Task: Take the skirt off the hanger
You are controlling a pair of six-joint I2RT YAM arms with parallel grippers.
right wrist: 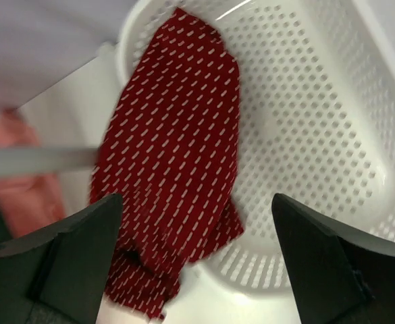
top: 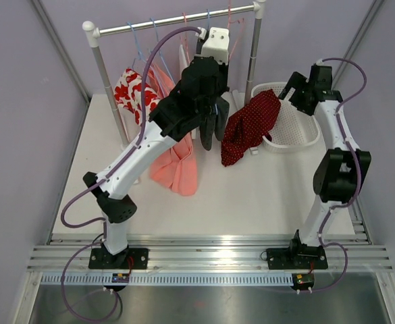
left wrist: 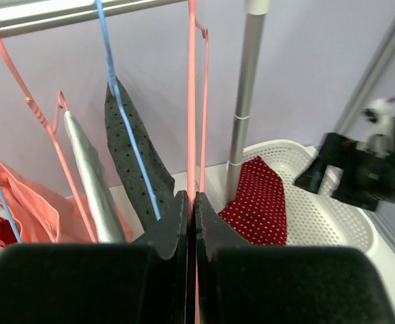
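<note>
The red white-dotted skirt (top: pixel 251 125) lies draped over the left rim of the white basket (top: pixel 298 131), part inside and part hanging onto the table. My left gripper (left wrist: pixel 192 202) is up at the rail and shut on a thin pink hanger (left wrist: pixel 192 101); no cloth shows on the stretch of hanger I can see. My right gripper (right wrist: pixel 197 197) is open and empty, hovering near the skirt (right wrist: pixel 177 135) at the basket's rim (right wrist: pixel 305 101). In the top view the right gripper (top: pixel 293 86) is over the basket's back middle.
A clothes rail (top: pixel 177 21) carries more hangers with a red floral garment (top: pixel 131 94), a pink one (top: pixel 177 165), a dark dotted one (left wrist: pixel 140 162) and a grey one (left wrist: pixel 92 182). A blue hanger (left wrist: pixel 119 108) hangs just left of my left fingers. The rail's right post (left wrist: pixel 244 121) stands beside the basket.
</note>
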